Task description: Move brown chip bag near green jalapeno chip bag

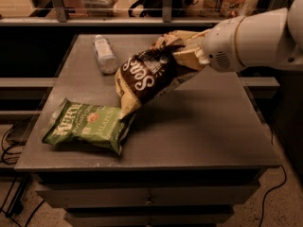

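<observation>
The brown chip bag hangs tilted above the table, its pale lower end just over the right edge of the green jalapeno chip bag. The green bag lies flat at the front left of the grey table. My gripper comes in from the right on a white arm and is shut on the brown bag's upper tan end. I cannot tell whether the brown bag's lower tip touches the green bag or the table.
A clear plastic water bottle lies on its side at the back left of the table. A shelf rail with goods runs behind the table. Cables lie on the floor at the left and right.
</observation>
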Action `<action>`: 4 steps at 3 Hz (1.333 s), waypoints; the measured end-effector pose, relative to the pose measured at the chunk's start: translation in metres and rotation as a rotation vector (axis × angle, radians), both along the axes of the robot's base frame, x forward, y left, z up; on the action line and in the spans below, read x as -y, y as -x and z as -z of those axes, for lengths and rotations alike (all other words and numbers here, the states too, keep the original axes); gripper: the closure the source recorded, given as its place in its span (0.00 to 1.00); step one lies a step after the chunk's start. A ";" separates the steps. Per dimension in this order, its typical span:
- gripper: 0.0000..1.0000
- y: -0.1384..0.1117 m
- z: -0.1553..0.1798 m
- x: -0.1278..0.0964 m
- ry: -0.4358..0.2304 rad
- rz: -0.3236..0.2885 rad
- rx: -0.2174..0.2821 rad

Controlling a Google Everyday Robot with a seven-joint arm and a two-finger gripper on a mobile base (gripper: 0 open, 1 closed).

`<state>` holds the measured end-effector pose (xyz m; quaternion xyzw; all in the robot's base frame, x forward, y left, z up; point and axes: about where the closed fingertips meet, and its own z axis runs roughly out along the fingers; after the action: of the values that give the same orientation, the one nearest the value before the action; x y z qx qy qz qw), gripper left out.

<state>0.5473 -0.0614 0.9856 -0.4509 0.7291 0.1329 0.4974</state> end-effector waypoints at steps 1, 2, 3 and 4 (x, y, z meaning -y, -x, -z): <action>1.00 0.026 0.018 -0.011 -0.023 -0.013 -0.027; 0.83 0.029 0.018 -0.013 -0.023 -0.015 -0.029; 0.60 0.030 0.015 -0.015 -0.020 -0.017 -0.025; 0.37 0.032 0.013 -0.016 -0.017 -0.019 -0.021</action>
<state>0.5157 -0.0450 0.9724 -0.4519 0.7289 0.1486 0.4923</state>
